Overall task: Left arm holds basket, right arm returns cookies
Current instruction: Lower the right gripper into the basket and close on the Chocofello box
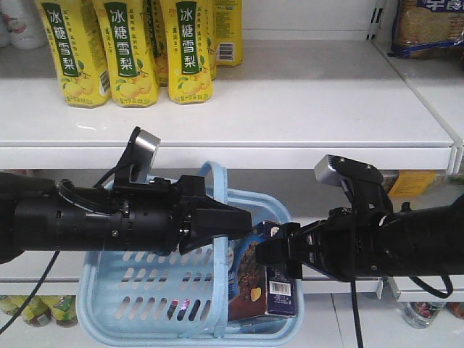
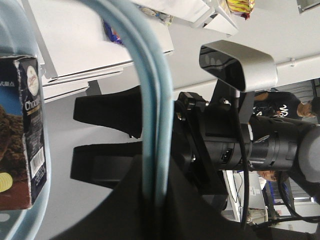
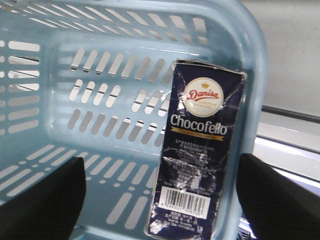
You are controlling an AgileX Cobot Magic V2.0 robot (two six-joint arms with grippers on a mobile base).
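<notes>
Halfway at best: basket [image 1: 130,290] is pinched by the left gripper [image 1: 235,220], cookies [image 3: 200,150] are left unpicked in its corner, right gripper [image 3: 160,170] is spread wide.

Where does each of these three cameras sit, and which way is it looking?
Front view: behind both arms, facing the shelves; left claw gripping the basket, right claw near the cookies.
Left wrist view: on the left arm, looking past the basket's handle at the open right claw.
Right wrist view: on the right arm, looking into the basket at the cookies; its own fingers frame the picture.
All three share the basket and cookies.
</notes>
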